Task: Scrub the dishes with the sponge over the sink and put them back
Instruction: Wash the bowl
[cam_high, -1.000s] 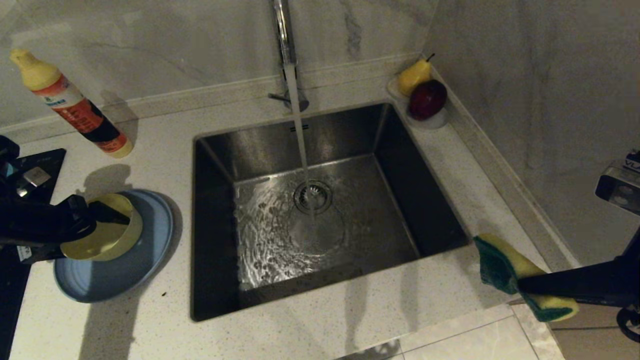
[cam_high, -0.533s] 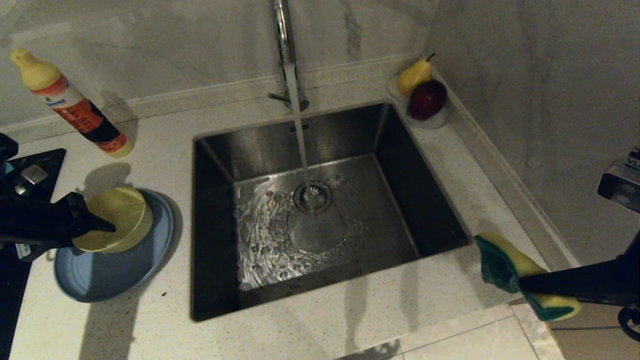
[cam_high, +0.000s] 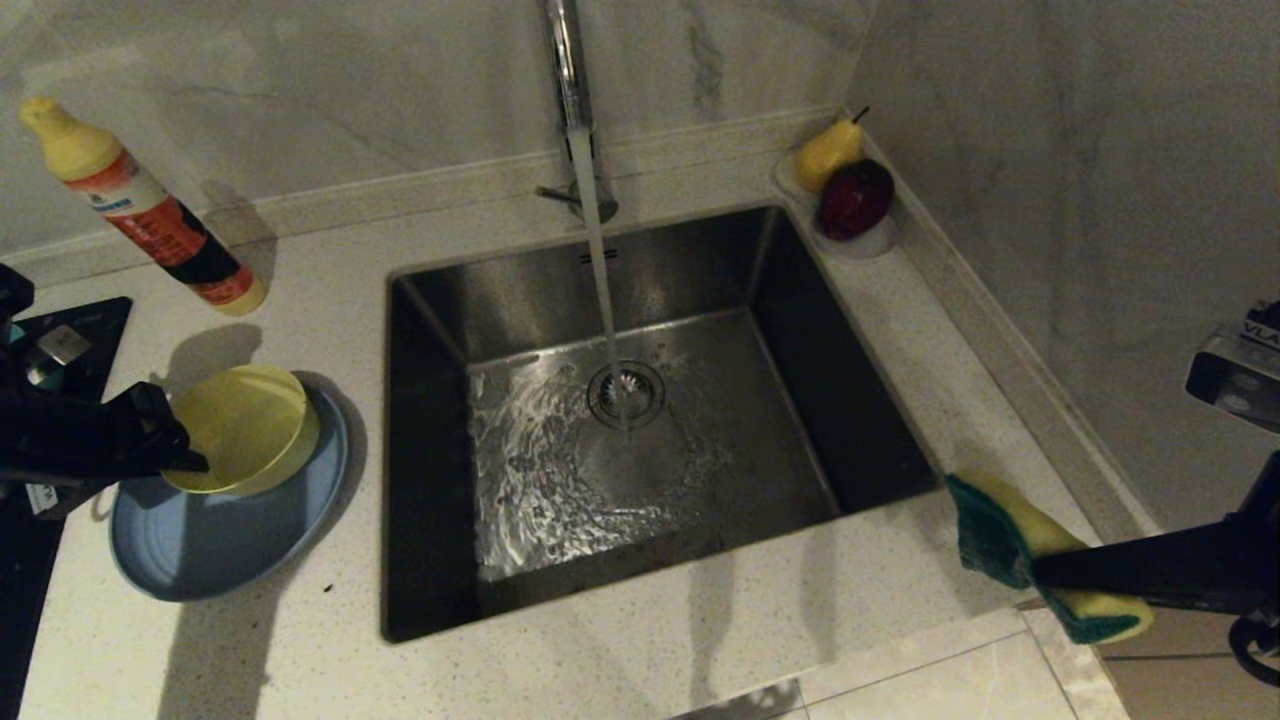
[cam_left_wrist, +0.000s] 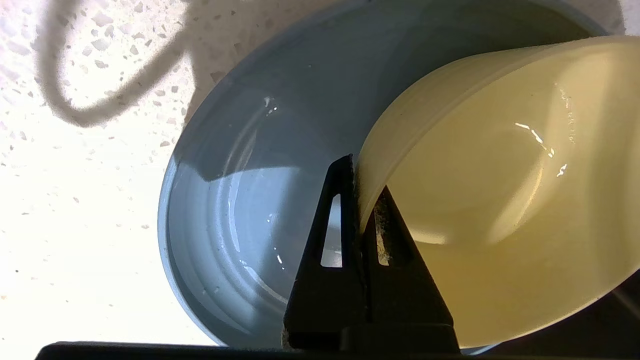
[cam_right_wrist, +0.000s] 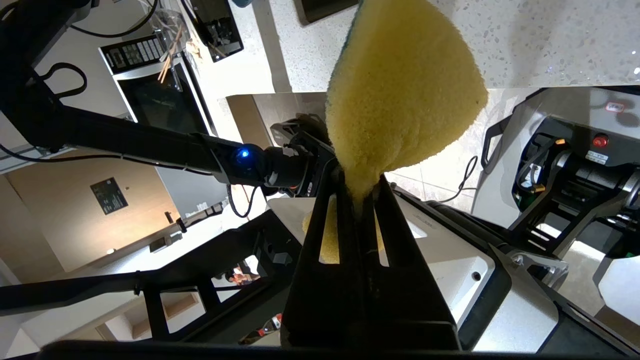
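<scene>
Now left end effector (cam_left_wrist: 357, 200) clamped on rim of pale-yellow bowl (cam_high: 245, 428), tilted over light-blue plate (cam_high: 200, 545) on bench (cam_high: 300, 290) left of sink (cam_high: 780, 330). Right end effector (cam_right_wrist: 362, 197) pinched on sponge (cam_high: 1010, 535), over bench edge right of sink.

The sink (cam_high: 640, 440) basin lies open except for the tap (cam_high: 568, 90) and its falling stream at centre. A spray bottle (cam_high: 150, 215) leans over the left worktop (cam_high: 300, 280) (behind the plate (cam_high: 230, 530)); fruit (cam_high: 850, 180) fills the far right corner.
</scene>
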